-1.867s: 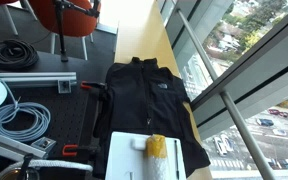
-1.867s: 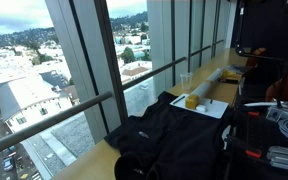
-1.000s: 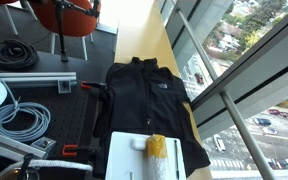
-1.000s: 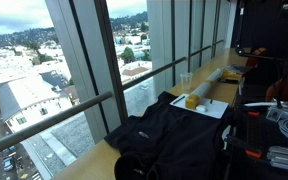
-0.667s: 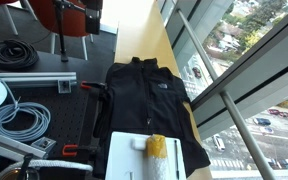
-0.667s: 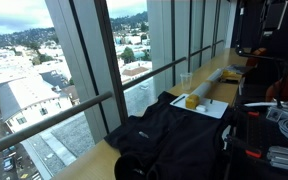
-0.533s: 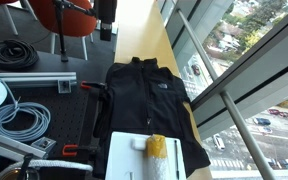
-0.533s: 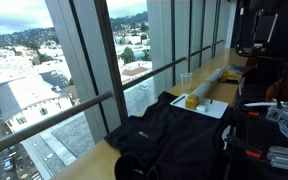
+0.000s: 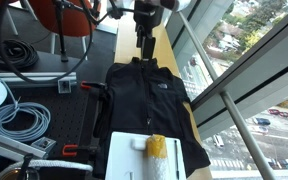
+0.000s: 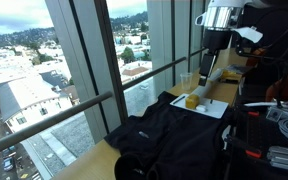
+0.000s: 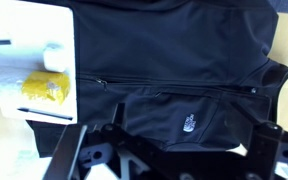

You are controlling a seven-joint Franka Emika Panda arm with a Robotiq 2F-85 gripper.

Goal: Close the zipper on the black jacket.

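Hand [image 9: 144,47] hangs above the collar end of the black jacket [image 9: 144,105]. In the wrist view its two fingers [image 11: 92,150] stand wide apart with nothing between them, so it's spread and empty.

The jacket lies flat on the tan worktop [image 9: 134,35] along the window, front up, with the collar toward the hand. Its hem is at the white tray [image 9: 124,158], which carries the yellow end of a long wrapped roll.

The zipper [image 11: 174,83] runs as a thin straight line down the front centre. A small pale glint near the tray may be the pull, but it's too small for me to be sure. I can't tell how much of the track is already joined.

The fabric is matte, soft and fleecy, with a small white logo [image 11: 187,124] on the chest. I judge it light and floppy, so it will bunch and drag if I tug the pull without tension. The pull is tiny, hard and probably slippery. I'd pinch its tab with the fingertips and draw it straight along the track toward the collar.
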